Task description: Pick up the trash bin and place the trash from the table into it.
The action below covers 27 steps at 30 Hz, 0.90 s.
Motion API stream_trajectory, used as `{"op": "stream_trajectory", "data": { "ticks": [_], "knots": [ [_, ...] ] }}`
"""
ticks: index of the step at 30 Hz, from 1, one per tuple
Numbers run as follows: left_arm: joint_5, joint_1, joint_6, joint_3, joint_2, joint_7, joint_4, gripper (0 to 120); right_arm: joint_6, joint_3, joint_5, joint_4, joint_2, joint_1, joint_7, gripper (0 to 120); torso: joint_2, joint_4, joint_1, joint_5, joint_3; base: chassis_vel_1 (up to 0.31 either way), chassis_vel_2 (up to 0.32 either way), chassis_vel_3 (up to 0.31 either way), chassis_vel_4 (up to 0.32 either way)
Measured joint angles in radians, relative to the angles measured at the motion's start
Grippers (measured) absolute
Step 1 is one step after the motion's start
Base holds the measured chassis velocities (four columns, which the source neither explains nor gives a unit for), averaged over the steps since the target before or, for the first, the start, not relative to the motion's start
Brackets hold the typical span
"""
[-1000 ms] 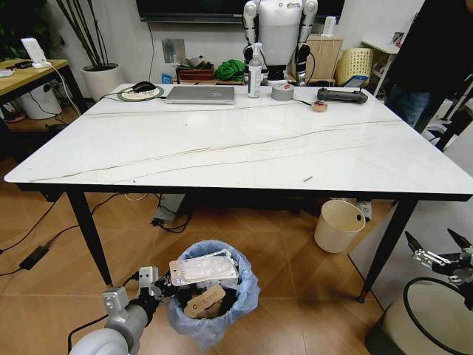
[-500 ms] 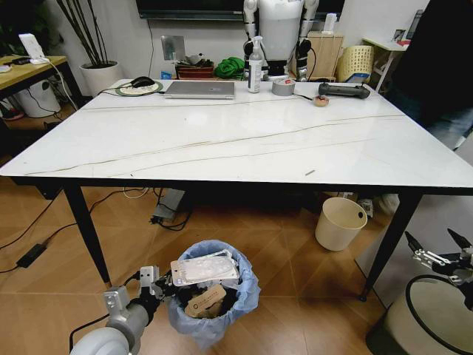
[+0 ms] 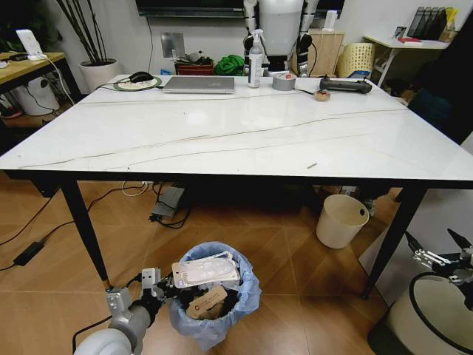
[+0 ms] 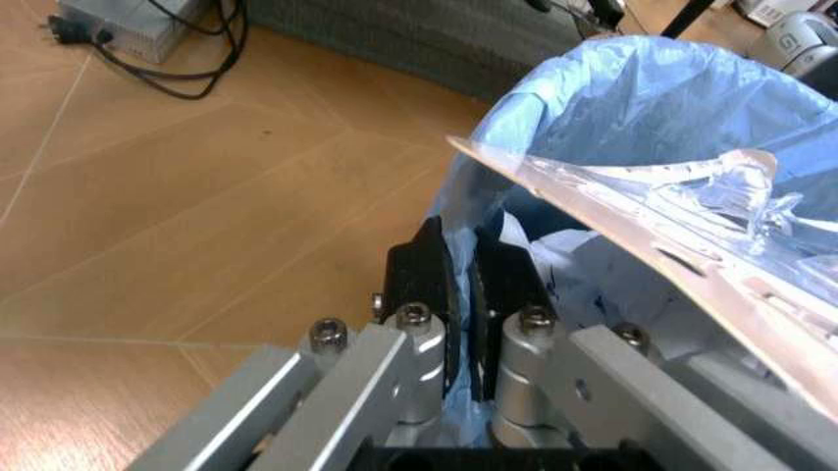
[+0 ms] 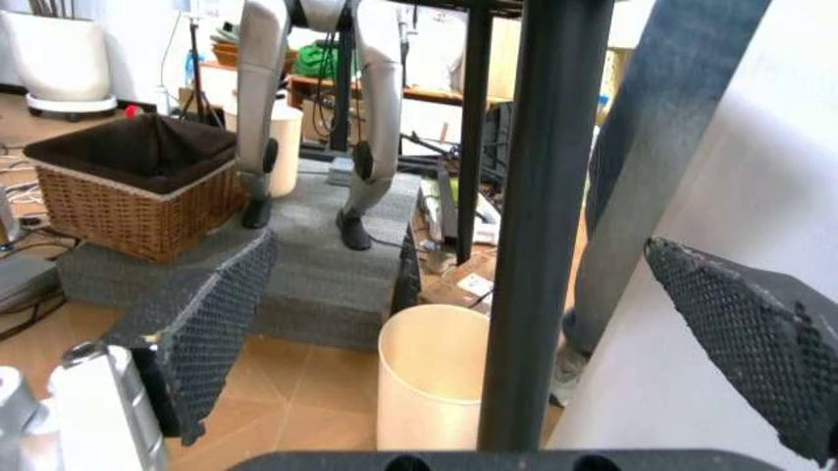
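Below the white marble surface [image 3: 244, 140], left end effector [image 4: 461, 294] pinches the round blue-lined trash bin's [image 3: 214, 299] rim for carrying; right end effector [image 3: 437, 250] waits spread.

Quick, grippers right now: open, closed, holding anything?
Left gripper: closed on the rim of the small dark trash bin lined with a light-blue plastic bag.
Right gripper: open, empty.

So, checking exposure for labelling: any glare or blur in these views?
Head view: soft ceiling-light glare on the table. Left wrist view: shine on the clear trash over the bin, left tool blurred close-up. Right wrist view: right tool pads soft.
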State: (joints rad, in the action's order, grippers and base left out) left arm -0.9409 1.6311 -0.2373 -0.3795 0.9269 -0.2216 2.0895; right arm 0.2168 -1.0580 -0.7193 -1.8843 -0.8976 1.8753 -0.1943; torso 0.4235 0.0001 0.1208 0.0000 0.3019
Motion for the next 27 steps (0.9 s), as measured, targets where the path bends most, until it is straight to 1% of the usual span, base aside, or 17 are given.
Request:
{"op": "stream_trajectory", "data": {
  "ticks": [3, 8, 11, 14, 17, 21, 27],
  "knots": [
    [0.000, -0.001, 0.000, 0.001, 0.001, 0.001, -0.001, 0, 0.000, 0.000, 0.000, 0.000, 0.000, 0.000, 0.000, 100, -0.009, -0.0001, -0.003, 0.0000, -0.006, 0.000, 0.000, 0.000, 0.000],
    [0.001, -0.002, 0.001, 0.002, 0.002, 0.002, -0.003, 0, 0.000, 0.000, 0.000, 0.000, 0.000, 0.000, 0.000, 100, -0.037, -0.0001, -0.013, 0.0000, -0.024, 0.000, 0.000, 0.000, 0.000],
    [0.001, -0.002, 0.001, 0.002, 0.002, 0.002, -0.003, 0, 0.000, 0.000, 0.000, 0.000, 0.000, 0.000, 0.000, 100, -0.045, -0.0001, -0.015, 0.0000, -0.029, 0.000, 0.000, 0.000, 0.000],
    [0.001, -0.002, 0.001, 0.002, 0.002, 0.003, -0.003, 0, 0.000, 0.000, 0.000, 0.000, 0.000, 0.000, 0.000, 100, -0.061, -0.0001, -0.020, 0.0000, -0.041, 0.000, 0.000, 0.000, 0.000],
    [0.001, -0.001, 0.001, 0.002, 0.003, 0.003, -0.003, 0, 0.000, 0.000, 0.000, 0.000, 0.000, 0.000, 0.000, 100, -0.067, -0.0001, -0.023, 0.0000, -0.044, 0.000, 0.000, 0.000, 0.000],
    [0.002, -0.002, 0.001, 0.003, 0.003, 0.003, -0.004, 0, 0.000, 0.000, 0.000, 0.000, 0.000, 0.000, 0.000, 100, -0.088, -0.0001, -0.028, 0.0000, -0.059, 0.000, 0.000, 0.000, 0.000],
    [0.004, -0.004, 0.001, 0.007, 0.004, 0.002, -0.005, 0, 0.000, 0.000, 0.000, 0.000, 0.000, 0.000, 0.000, 100, -0.110, -0.0001, -0.035, 0.0000, -0.074, 0.000, 0.000, 0.000, 0.000]
  ]
}}
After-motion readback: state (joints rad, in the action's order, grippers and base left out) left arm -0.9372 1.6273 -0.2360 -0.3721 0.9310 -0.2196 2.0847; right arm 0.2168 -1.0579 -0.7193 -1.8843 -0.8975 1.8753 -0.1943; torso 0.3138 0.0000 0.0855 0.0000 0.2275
